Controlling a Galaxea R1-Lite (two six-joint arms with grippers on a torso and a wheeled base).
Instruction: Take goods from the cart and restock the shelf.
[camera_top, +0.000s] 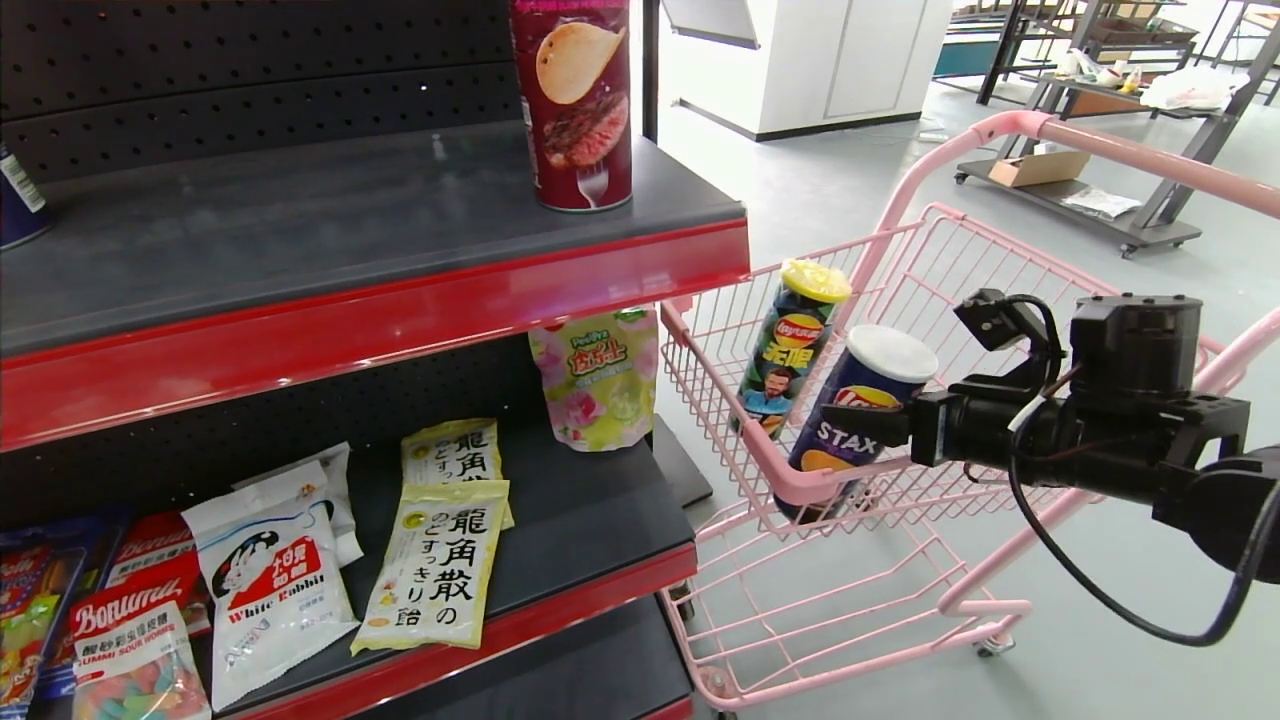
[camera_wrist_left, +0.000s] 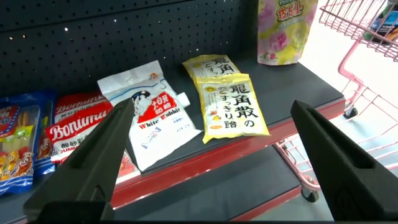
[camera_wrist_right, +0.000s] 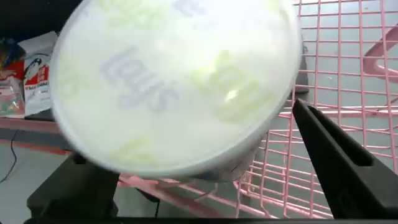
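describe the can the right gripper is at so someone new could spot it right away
Start at the pink cart beside the shelf's right end. In its basket, at the corner nearest the shelf, the open right gripper straddles a dark blue can. Its flat white lid sets it apart: the can beside it has a yellow lid.

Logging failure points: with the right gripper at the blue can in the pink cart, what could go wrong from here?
The blue white-lidded can leans in the pink wire cart, with the right gripper at its side, so a grasp might slip or twist.
The dark yellow-lidded can leans right beside it and could get knocked.
The tall maroon can stands near the end of the upper shelf, perhaps in the carrying path.
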